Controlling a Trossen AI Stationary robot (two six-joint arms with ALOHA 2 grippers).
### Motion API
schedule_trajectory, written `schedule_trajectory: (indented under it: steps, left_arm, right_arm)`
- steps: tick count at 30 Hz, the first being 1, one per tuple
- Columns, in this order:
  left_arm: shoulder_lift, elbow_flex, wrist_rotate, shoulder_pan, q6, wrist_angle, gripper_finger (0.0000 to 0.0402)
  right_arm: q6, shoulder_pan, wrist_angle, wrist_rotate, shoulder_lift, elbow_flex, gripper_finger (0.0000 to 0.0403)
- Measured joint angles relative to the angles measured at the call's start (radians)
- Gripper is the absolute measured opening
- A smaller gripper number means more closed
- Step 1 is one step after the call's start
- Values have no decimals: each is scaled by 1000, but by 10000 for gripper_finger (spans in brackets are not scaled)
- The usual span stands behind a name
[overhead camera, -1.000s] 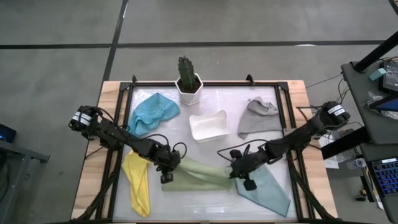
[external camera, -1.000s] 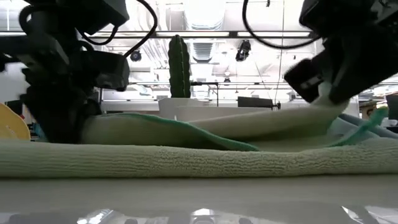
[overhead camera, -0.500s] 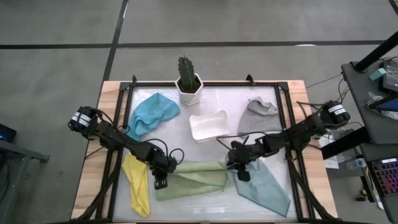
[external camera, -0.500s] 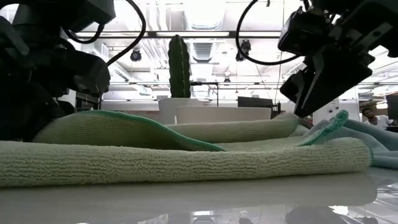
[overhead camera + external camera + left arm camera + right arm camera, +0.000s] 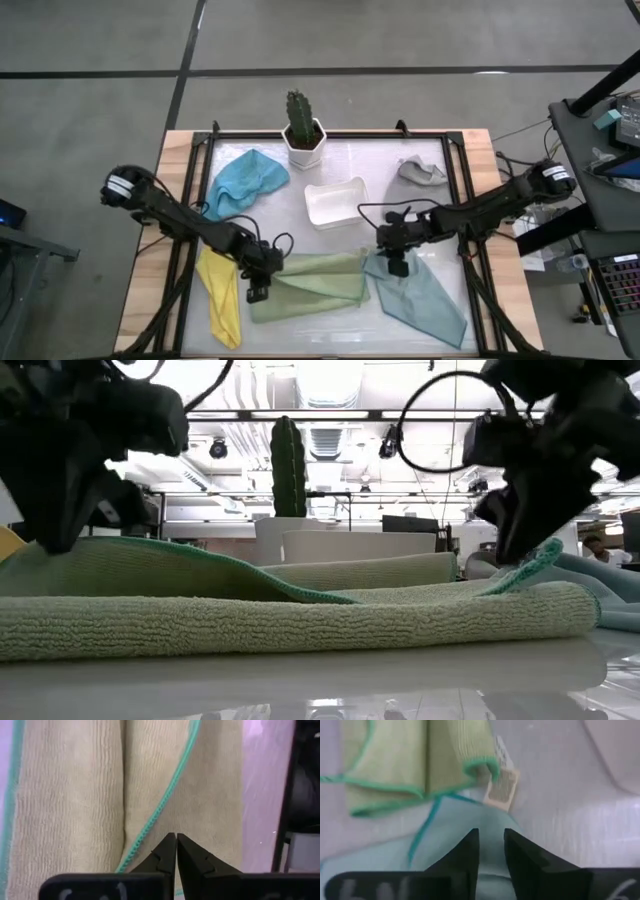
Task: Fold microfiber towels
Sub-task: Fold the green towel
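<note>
A white-topped table (image 5: 330,160), bordered by a black frame on a wooden base, carried all the items. The olive green towel (image 5: 308,286) lay folded near the front edge, between the yellow towel (image 5: 220,298) at the front left and the pale teal towel (image 5: 425,303) at the front right. The bright blue towel (image 5: 242,180) lay bunched at the rear left, the grey towel (image 5: 423,172) at the rear right. A white tray (image 5: 336,201) sat centrally, behind it a potted cactus (image 5: 302,130).
</note>
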Motion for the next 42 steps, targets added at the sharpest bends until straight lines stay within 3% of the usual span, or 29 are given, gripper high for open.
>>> schedule_trajectory:
  steps: [10, 19, 23, 27, 42]
  left_arm:
    - [-83, 0, -118, 8, 2, 6, 0]
    - [-83, 0, -188, 38, 33, 12, 0]
    - [-83, -1, -268, 62, 77, 14, 0]
    - [-60, -7, -359, 84, 131, 15, 0]
    - [142, -13, -377, 132, 181, 63, 0]
  right_arm:
    - [0, -11, -84, 3, 29, -36, 20]
    - [-4, -11, -116, -1, 9, 2, 13]
    - [-11, -13, -140, 0, 2, 17, 13]
    - [-26, -15, -133, 3, -2, 29, 13]
    - [-66, -20, -204, 3, -1, 98, 13]
